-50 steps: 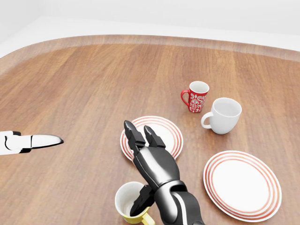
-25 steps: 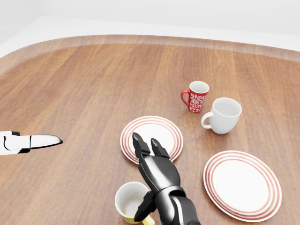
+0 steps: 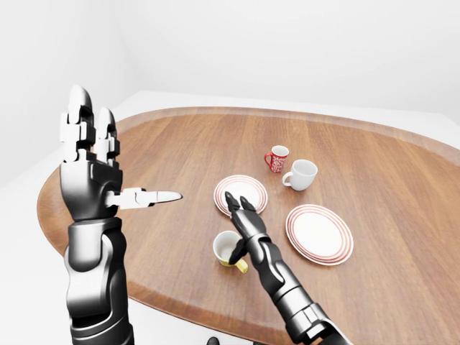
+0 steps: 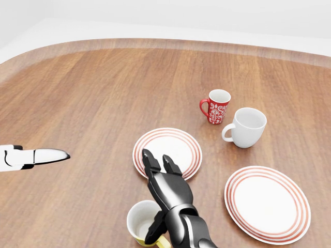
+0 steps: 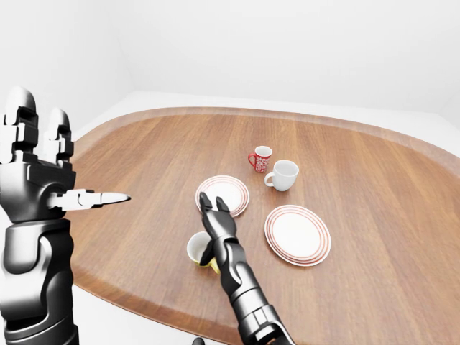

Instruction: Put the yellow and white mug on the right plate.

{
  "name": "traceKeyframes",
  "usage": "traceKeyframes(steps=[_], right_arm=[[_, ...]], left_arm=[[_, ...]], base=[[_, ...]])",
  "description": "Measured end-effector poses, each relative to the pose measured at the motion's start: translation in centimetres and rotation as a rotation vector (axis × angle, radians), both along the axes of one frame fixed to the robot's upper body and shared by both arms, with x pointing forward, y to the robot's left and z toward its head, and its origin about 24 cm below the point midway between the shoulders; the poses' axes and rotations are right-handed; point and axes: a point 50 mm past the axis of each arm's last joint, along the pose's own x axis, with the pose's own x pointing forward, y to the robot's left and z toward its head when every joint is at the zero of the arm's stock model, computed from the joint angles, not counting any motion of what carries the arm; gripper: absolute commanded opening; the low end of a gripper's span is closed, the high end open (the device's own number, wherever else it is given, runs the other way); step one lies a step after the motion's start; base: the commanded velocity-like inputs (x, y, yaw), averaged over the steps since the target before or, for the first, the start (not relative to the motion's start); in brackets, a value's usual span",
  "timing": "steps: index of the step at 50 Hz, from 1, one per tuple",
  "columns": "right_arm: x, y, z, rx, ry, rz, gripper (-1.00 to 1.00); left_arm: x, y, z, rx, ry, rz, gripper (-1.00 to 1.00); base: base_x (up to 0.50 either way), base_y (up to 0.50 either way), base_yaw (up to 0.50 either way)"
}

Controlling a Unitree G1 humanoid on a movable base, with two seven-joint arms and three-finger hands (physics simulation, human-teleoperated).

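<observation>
The yellow and white mug [image 4: 138, 223] stands upright on the wooden table at the bottom of the head view, its handle toward the bottom edge. My right hand [image 4: 156, 186] is open just right of and above it. Two fingers stretch flat toward the left plate [image 4: 178, 142], and the thumb hangs down at the mug's right rim. No fingers close round the mug. The right plate [image 4: 267, 204], white with red rings, lies bare at the lower right. My left hand [image 3: 90, 162] is raised and open, well left of the mug.
A red patterned mug [image 4: 217, 107] and a plain white mug [image 4: 247, 126] stand side by side above the right plate. The table's curved edge [image 3: 144, 295] runs well below the yellow mug in the left-eye view.
My right hand has drawn back toward the bottom of the head view, off the left plate's middle. Its thumb now hangs at the yellow mug's rim. The mug and left hand have not moved.
</observation>
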Motion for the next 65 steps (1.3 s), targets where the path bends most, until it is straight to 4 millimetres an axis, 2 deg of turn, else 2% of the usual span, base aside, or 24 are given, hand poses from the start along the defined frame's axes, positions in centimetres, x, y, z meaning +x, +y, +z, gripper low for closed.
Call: traceKeyframes(steps=[25,65], right_arm=[[-0.7,0.5,-1.5,-0.023,0.041,0.001,1.0],[-0.8,0.5,-3.4,-0.043,0.086,-0.009,1.0]], left_arm=[[-0.3,-0.1,0.7,0.004,-0.033,-0.005,1.0],[-0.4,-0.1,0.8,0.002,-0.04,-0.006,1.0]], base=[[0.0,0.0,0.0],[0.0,0.0,0.0]])
